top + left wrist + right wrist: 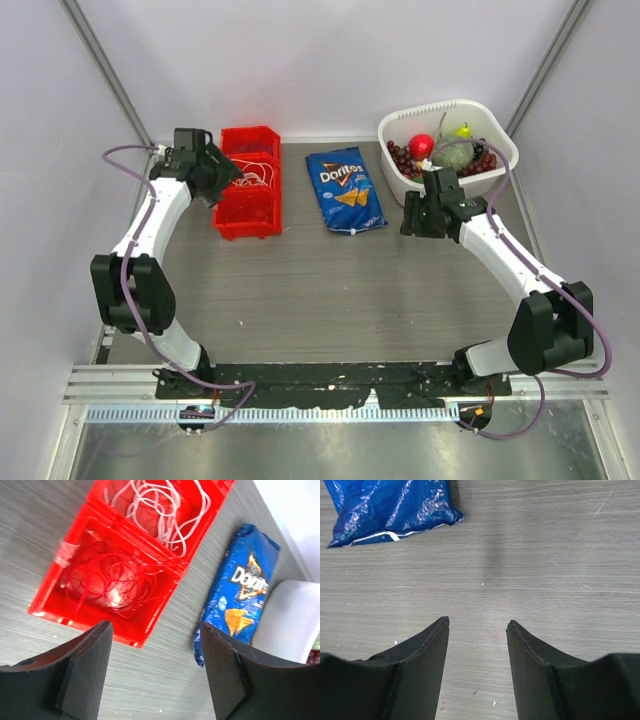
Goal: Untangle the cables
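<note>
Found thin white cables (160, 507) coiled in the middle compartment of a red plastic divided bin (167, 597), with thin red cables (110, 580) looped in the near one. Had left gripper (156, 625) moving close by the bin, fingers apart, empty. Held right gripper (478, 621) over grey wood-grain table (560, 555) near a blue foil Doritos bag (390, 505), fingers spread, empty.

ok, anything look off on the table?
Nothing stands out. White cables and red cables sit in separate compartments of the bin; the Doritos bag lies flat, the fruit is in its basket.
</note>
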Motion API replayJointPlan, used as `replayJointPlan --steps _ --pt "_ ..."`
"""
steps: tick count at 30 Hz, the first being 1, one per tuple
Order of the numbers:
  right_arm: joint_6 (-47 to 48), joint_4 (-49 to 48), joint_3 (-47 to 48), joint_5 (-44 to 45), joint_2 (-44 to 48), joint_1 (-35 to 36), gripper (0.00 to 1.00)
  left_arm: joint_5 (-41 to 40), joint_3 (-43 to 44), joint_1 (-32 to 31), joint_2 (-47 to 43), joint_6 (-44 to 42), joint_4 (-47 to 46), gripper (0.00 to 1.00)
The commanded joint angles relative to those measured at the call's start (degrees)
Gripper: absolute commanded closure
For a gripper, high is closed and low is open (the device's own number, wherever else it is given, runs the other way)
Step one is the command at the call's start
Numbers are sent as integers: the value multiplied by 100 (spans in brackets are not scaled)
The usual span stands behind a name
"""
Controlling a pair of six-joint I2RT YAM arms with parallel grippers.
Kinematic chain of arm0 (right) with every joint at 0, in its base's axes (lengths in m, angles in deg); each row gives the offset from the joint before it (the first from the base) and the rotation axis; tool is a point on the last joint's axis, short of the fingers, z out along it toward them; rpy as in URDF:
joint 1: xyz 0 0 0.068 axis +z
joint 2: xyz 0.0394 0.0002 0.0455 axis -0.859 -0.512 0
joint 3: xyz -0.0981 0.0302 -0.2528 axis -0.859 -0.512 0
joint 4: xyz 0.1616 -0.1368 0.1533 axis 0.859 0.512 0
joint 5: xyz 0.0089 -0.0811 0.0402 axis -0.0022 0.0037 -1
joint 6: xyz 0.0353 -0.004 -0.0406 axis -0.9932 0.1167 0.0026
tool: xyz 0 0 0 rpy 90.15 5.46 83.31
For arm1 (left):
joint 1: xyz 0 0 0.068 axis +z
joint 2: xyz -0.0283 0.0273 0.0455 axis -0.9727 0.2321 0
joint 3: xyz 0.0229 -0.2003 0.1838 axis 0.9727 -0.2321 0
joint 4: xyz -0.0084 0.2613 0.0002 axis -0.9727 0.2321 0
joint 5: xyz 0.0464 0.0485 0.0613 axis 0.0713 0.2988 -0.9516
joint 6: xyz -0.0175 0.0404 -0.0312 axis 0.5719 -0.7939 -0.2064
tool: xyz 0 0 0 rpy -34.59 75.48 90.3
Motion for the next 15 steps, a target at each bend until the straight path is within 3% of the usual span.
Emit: replayJointPlan --steps 1,6,11,15 --pt "-175 -646 49 26 320 -15 44 925 -21 -23 -192 -206 -734 23" --pt "-280 -1148 -382 456 672 -24 42 2148 -523 -233 -360 -92 -2325 8" --pt "-236 -1377 -568 571 1146 -15 40 2878 -49 -707 -324 -513 -3038 1" --pt "-333 -1255 -462 939 1288 -15 37 3020 408 -1138 -350 -944 -3443 0"
